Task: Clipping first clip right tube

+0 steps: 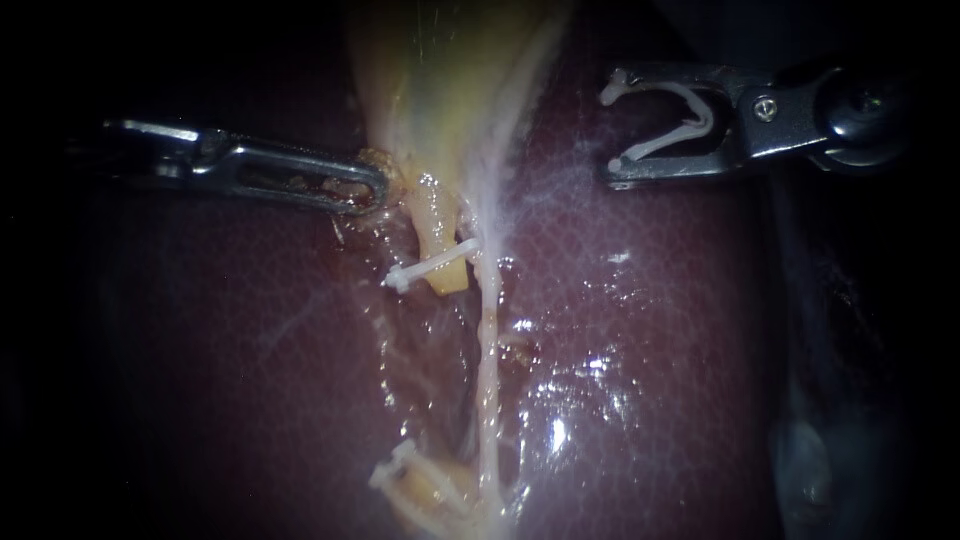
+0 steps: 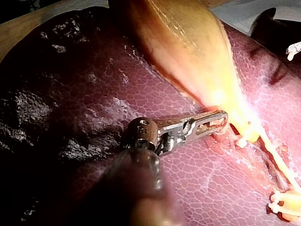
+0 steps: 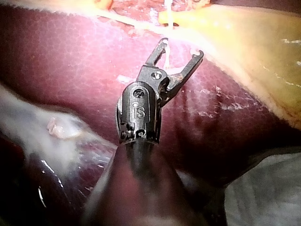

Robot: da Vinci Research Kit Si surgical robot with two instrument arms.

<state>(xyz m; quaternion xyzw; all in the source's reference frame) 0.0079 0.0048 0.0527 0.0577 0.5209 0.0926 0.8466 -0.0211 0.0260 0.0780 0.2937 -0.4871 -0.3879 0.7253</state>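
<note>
The yellow gallbladder lies on the dark red liver. My left instrument has its jaws shut on the gallbladder's lower edge, also shown in the left wrist view. A thin pale right tube runs down from the gallbladder. Left of it a short yellow stump carries a white clip. Lower down, a second stump bears another white clip. My right instrument hovers right of the gallbladder, apart from the tube. Its wide-set jaws hold an open white clip, seen too in the right wrist view.
Wet, glistening liver surface lies right of the tube. In the right wrist view, pale fatty tissue lies beside the shaft and a white cloth sits at the liver's edge.
</note>
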